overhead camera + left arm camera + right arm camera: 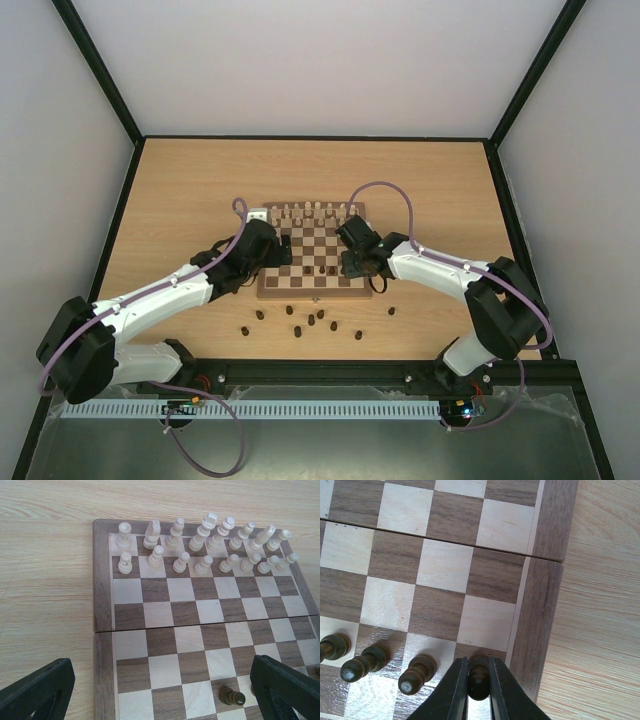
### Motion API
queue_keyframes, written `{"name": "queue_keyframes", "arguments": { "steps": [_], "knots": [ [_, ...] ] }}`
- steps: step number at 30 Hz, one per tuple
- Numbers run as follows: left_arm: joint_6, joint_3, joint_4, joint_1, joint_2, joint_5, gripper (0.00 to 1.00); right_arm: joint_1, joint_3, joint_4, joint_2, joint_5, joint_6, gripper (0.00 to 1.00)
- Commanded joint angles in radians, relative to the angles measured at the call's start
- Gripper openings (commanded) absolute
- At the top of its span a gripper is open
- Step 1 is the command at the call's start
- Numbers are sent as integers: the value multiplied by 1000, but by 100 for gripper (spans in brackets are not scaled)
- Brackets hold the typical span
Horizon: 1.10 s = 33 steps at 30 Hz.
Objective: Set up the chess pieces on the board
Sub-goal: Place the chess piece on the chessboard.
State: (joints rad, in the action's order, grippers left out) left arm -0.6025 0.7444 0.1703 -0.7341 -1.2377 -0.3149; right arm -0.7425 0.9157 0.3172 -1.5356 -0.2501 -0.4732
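Note:
The board point(300, 292) lies mid-table. In the right wrist view my right gripper point(479, 661) is shut on a dark brown pawn point(479, 685), upright over the dark square beside the board's right border point(540, 625); I cannot tell whether its base touches. Three more dark pawns point(417, 675) stand in the same row to its left. My left gripper point(162, 690) hangs wide open over the board's left half point(150, 645), nothing between its fingers point(40, 687); one dark pawn point(231, 696) stands near its right finger. Several dark chess pieces point(311, 322) are scattered on the table in front of the board.
Cream-white pieces point(200, 540) fill the board's two far rows. The wooden table point(180, 200) extends around the board, bounded by a black frame point(130, 190). Both arms reach in over the board's left and right sides.

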Motion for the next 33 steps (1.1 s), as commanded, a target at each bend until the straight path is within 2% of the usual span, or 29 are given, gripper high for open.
{"name": "queue_keyframes", "arguments": {
  "steps": [1, 11, 21, 25, 27, 33],
  "knots": [
    [1, -8, -2, 9, 1, -14, 99, -9, 7, 49, -14, -5, 7, 11],
    [-3, -9, 1, 12, -3, -24, 99, -12, -1, 53, -13, 3, 11, 17],
    [-4, -10, 0, 15, -15, -30, 99, -15, -11, 53, 11, -1, 15, 18],
    [-10, -10, 16, 53, -18, -38, 99, -15, -27, 41, 94, -29, 4, 28],
    [-26, -14, 36, 77, -8, -36, 99, -15, -38, 33, 138, -38, 2, 40],
    [-102, -4, 145, 85, 6, -78, 99, -15, -68, 14, 205, -36, 2, 50]
  ]
}}
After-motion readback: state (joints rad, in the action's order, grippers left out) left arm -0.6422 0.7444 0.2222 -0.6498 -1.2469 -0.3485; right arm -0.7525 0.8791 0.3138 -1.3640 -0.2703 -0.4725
